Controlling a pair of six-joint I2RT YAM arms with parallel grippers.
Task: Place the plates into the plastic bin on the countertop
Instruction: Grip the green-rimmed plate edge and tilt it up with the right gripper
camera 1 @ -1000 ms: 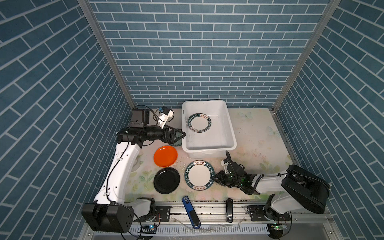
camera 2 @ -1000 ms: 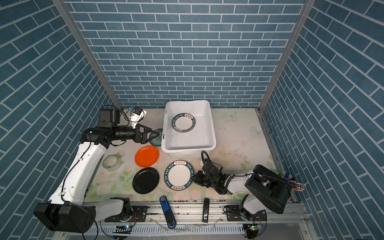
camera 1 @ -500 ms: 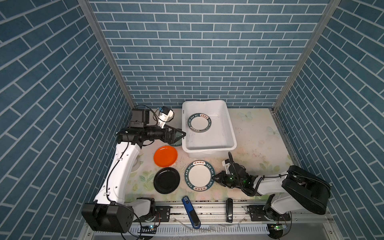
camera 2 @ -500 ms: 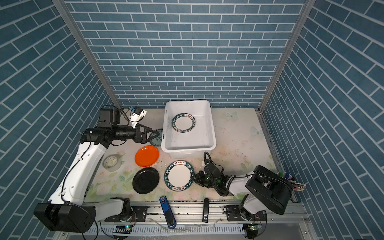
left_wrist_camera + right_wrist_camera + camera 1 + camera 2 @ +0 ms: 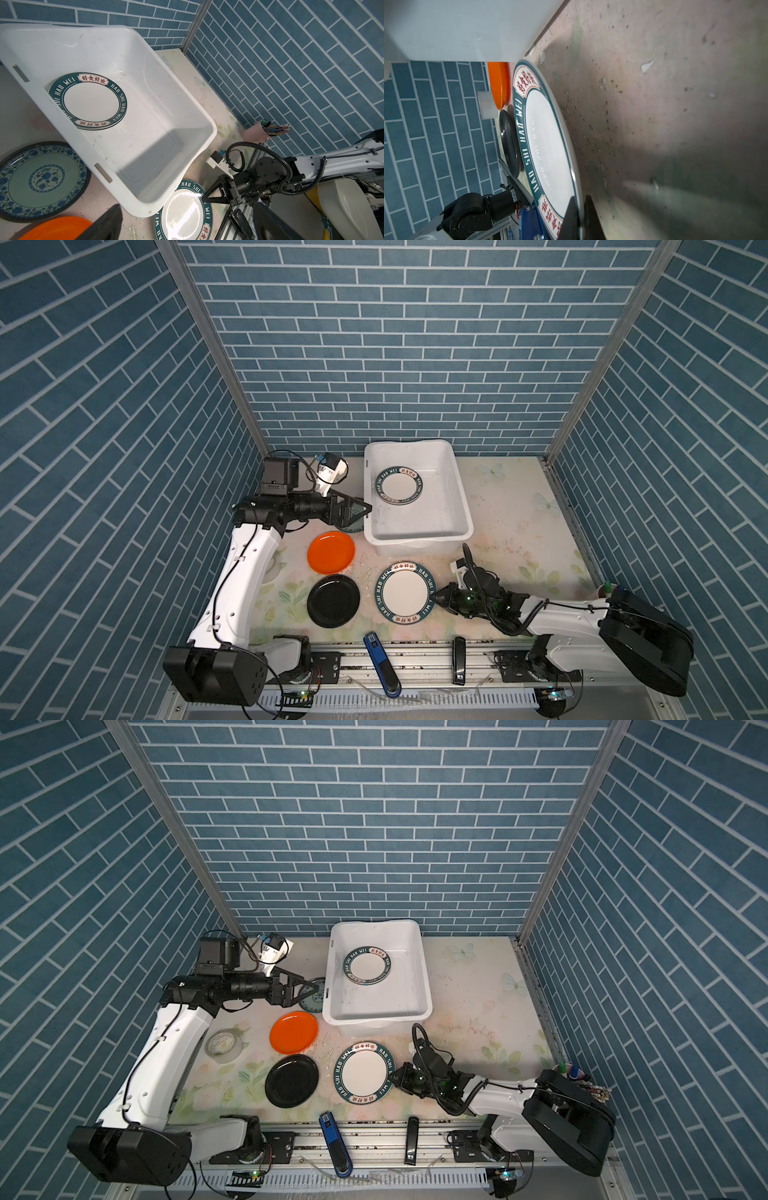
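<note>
The white plastic bin [image 5: 415,548] [image 5: 374,1026] [image 5: 158,116] stands on the flowered countertop [image 5: 511,514] and holds one plate with a dark-teal lettered rim [image 5: 398,485] [image 5: 366,966] [image 5: 91,101]. A second lettered plate [image 5: 405,593] [image 5: 365,1073] [image 5: 185,212] [image 5: 548,141] lies in front of the bin. My right gripper [image 5: 436,598] [image 5: 395,1078] [image 5: 580,218] is shut on its right rim. To the left lie an orange plate [image 5: 331,552], a black plate [image 5: 333,600] and a teal patterned plate [image 5: 312,996] [image 5: 39,178]. My left gripper [image 5: 359,510] [image 5: 311,988] hovers open over the teal plate, beside the bin's left wall.
A whitish tape roll [image 5: 224,1046] lies at the left by the left arm. A blue stapler-like tool [image 5: 380,664] and a black one [image 5: 458,659] rest on the metal rail [image 5: 415,655] at the front. A pink cup of pens [image 5: 255,133] stands at the right edge.
The right wrist has shifted slightly at the lettered plate's rim. The lettered plate in front of the bin has moved a little to the right with it. The left arm and the other plates have stayed where they were.
</note>
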